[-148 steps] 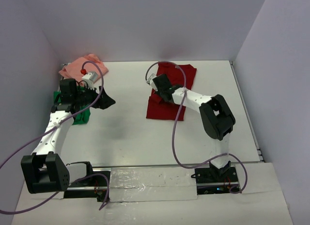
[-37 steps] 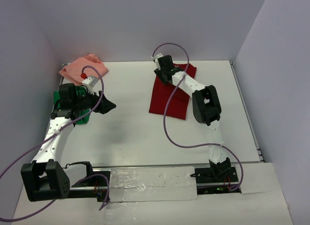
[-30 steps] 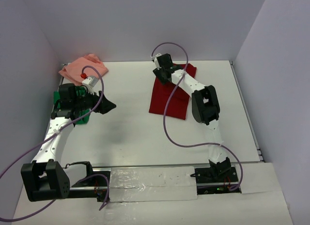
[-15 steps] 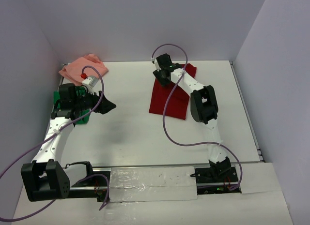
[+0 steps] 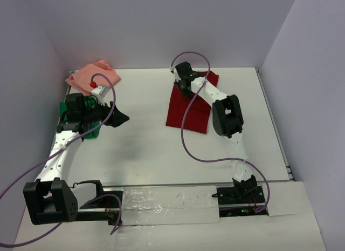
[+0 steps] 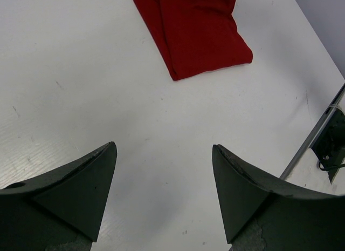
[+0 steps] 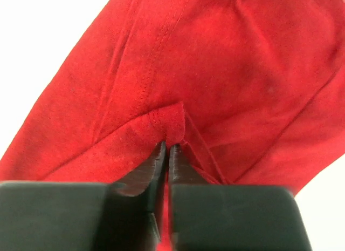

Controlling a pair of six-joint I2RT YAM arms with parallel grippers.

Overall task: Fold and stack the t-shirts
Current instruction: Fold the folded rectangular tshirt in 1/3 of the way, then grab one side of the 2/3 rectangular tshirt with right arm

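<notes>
The dark red t-shirt point(image 5: 188, 108) lies folded lengthwise at the middle back of the table. My right gripper point(image 5: 182, 85) reaches over its far left end and is shut on a pinched fold of its cloth point(image 7: 173, 127). The red shirt's near end point(image 6: 202, 35) also shows in the left wrist view. My left gripper point(image 5: 119, 117) hovers open over bare table at the left, nothing between its fingers point(image 6: 86, 191). The bright green t-shirt point(image 5: 91, 129) lies under the left arm. The salmon pink t-shirt point(image 5: 91, 74) sits crumpled in the far left corner.
White walls close in the table point(image 5: 151, 148) at the back and both sides. A purple cable point(image 5: 188, 137) loops from the right arm over the red shirt and the table. Taped base plates point(image 5: 167, 199) run along the near edge.
The right gripper's jaws have closed onto a fold of the red t-shirt at its far left end. The left arm has not moved.
</notes>
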